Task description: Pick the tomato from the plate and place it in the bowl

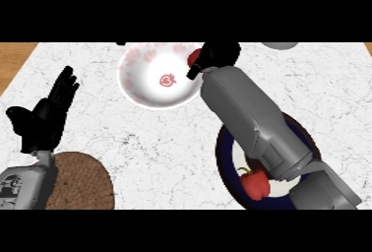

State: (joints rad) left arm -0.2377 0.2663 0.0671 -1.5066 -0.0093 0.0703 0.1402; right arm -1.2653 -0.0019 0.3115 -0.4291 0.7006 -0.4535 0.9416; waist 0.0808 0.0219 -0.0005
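A white bowl (156, 76) with red markings stands at the back of the marble counter. My right hand (216, 55) is at the bowl's right rim, fingers curled round a red tomato (194, 57) of which only a sliver shows. The right forearm crosses a dark blue-rimmed plate (231, 184) at the lower right and hides much of it. On the plate lies a red bell pepper (255, 184) with a green stem. My left hand (45, 115) rests open at the left, fingers up.
A round brown woven mat (83, 179) lies at the lower left beside my left forearm. Wooden surface (16, 59) shows past the counter's left edge. A pale object (280, 45) sits at the far right back.
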